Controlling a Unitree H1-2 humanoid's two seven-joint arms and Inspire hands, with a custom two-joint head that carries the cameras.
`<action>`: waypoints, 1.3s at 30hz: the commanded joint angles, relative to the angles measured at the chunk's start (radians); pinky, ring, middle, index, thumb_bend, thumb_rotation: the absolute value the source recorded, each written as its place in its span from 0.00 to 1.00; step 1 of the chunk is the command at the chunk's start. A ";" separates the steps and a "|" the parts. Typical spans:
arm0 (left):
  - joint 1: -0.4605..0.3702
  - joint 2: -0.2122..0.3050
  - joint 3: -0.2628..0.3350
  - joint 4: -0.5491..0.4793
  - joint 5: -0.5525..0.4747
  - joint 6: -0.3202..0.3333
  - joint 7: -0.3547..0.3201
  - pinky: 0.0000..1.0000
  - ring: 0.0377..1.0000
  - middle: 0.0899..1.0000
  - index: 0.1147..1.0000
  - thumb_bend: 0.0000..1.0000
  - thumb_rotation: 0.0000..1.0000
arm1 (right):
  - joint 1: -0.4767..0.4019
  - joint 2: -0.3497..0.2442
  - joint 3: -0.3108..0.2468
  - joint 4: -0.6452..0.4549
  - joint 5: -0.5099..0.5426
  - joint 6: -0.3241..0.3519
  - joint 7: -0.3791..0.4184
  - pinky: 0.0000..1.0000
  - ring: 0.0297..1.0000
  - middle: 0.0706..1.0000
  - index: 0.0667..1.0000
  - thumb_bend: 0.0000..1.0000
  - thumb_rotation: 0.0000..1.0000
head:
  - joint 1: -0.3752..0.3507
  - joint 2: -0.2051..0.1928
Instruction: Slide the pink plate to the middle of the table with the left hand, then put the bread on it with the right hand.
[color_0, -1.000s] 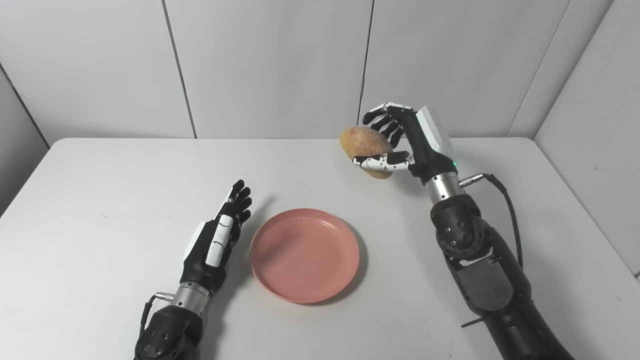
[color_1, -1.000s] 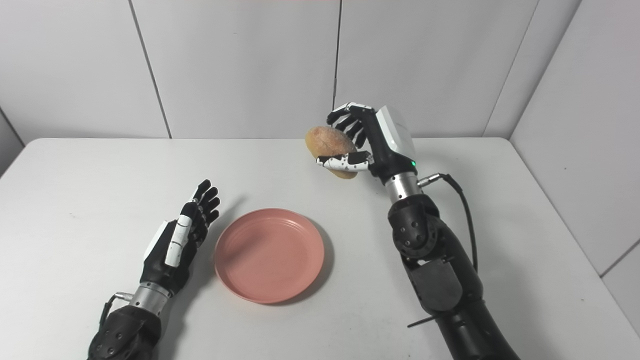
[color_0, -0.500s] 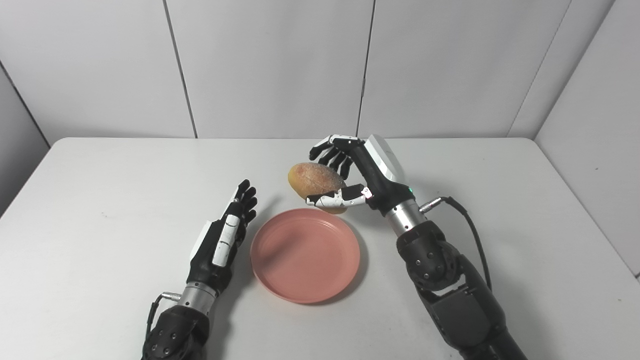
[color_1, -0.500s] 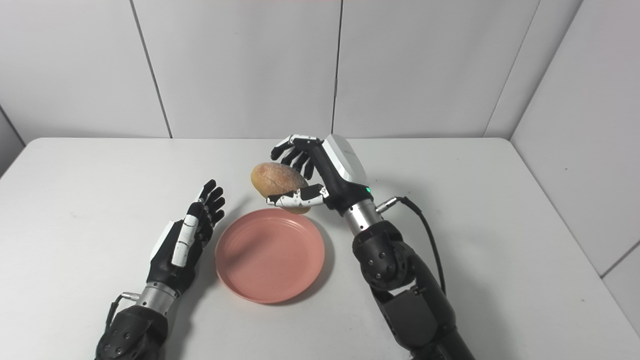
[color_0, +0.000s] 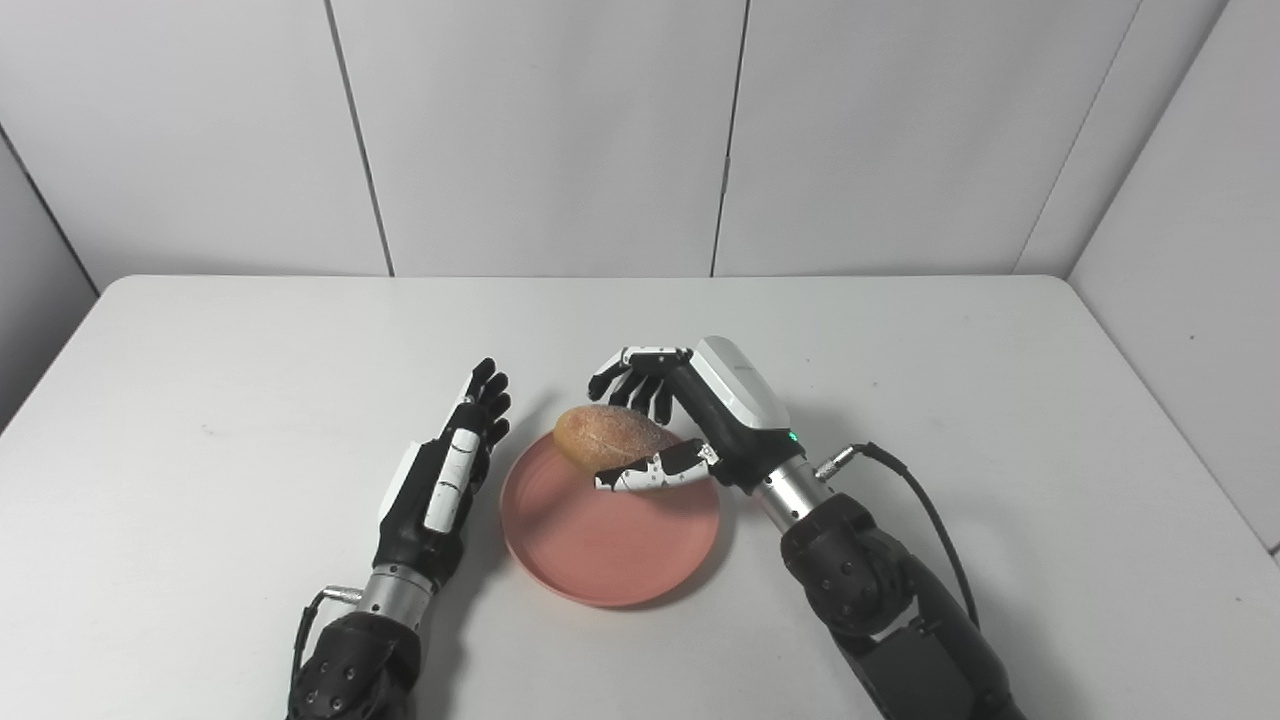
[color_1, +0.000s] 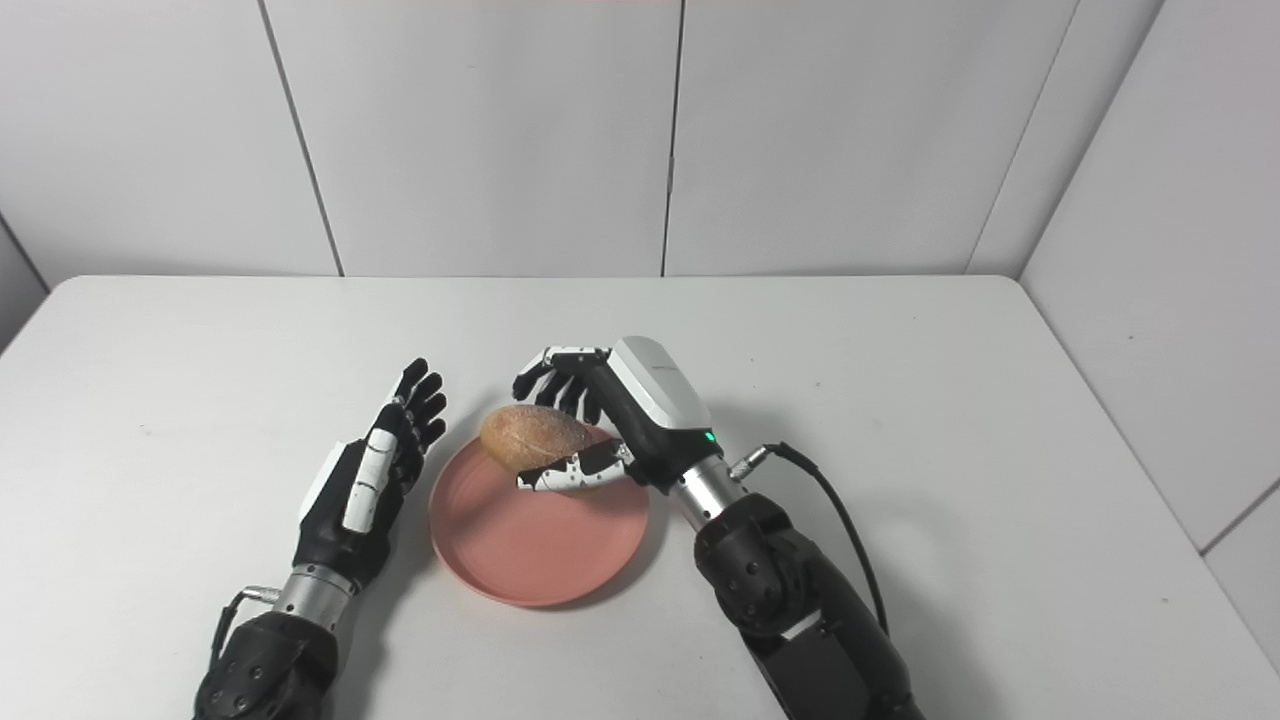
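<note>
The pink plate (color_0: 610, 540) lies on the white table (color_0: 200, 380) near its middle. My right hand (color_0: 700, 420) is shut on the bread (color_0: 600, 438), a golden oval roll, and holds it just above the plate's far edge. Whether the bread touches the plate I cannot tell. My left hand (color_0: 445, 470) is open, edge-on beside the plate's left rim, holding nothing. The same scene shows in the right eye view, with the bread (color_1: 530, 436) over the plate (color_1: 530, 545).
White wall panels (color_0: 540, 130) stand behind the table's back edge. A black cable (color_0: 920, 510) loops off the right forearm.
My right hand has carried the bread from high at the back right down and left to the plate's far edge. The left hand and the plate have stayed put.
</note>
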 joint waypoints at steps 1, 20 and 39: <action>-0.009 -0.014 -0.007 -0.020 0.004 -0.015 0.006 1.00 1.00 1.00 0.99 0.72 0.95 | -0.026 -0.011 -0.006 -0.014 0.005 -0.064 -0.005 0.29 0.37 0.41 0.51 0.51 0.00 | 0.004 0.003; -0.009 -0.015 -0.008 -0.034 -0.002 -0.002 0.005 1.00 1.00 1.00 0.99 0.70 0.93 | 0.035 -0.026 0.007 -0.025 -0.017 -0.078 0.060 0.33 0.38 0.42 0.50 0.51 0.00 | 0.012 0.013; -0.004 -0.017 -0.016 -0.051 0.022 0.010 0.020 1.00 1.00 1.00 0.99 0.71 0.94 | 0.021 -0.005 0.030 0.052 -0.101 -0.112 0.007 0.63 0.71 0.71 0.72 0.54 0.15 | 0.020 0.018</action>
